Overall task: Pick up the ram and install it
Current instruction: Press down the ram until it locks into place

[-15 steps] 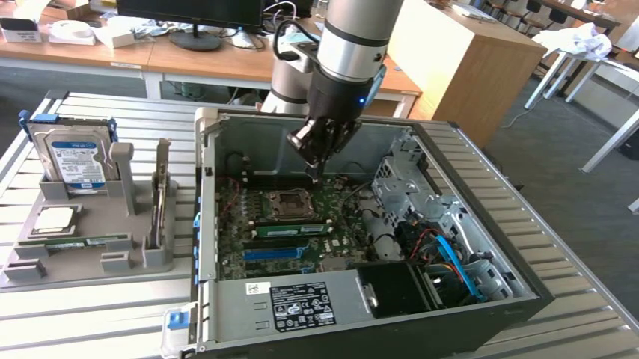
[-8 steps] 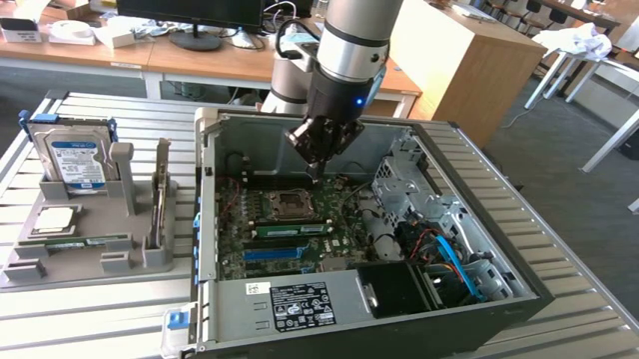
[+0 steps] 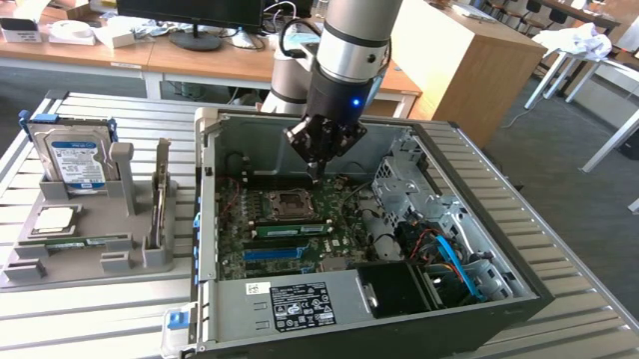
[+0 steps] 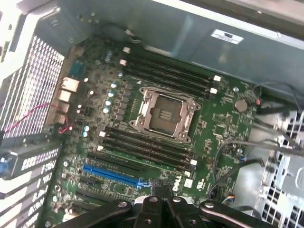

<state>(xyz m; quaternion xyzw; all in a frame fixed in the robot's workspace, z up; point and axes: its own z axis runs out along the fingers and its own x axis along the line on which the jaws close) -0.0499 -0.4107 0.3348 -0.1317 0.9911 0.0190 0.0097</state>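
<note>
Pincer (image 3: 316, 173) is found fully closed with nothing gripped, its fingertips brought together above the motherboard (image 3: 299, 232) inside the open computer case (image 3: 420, 299); in the wrist view the closed fingers (image 4: 161, 202) are seen over the board near the blue expansion slot (image 4: 111, 175). Just below the tip in the exterior view, toward 6 o'clock, the empty processor socket (image 3: 290, 200) is noted, and further toward 6 o'clock a green stick seated in the memory slots (image 3: 290, 228). The ram (image 3: 80, 241) is recorded well apart, toward 9 o'clock, standing on its long edge in the grey holder tray (image 3: 90, 258), below the processor chip (image 3: 53, 218) and the upright hard drive (image 3: 75, 161). The ram is judged light, thin, stiff and fragile; it is best taken by its long edges near mid-length, clear of chips and contacts.
</note>
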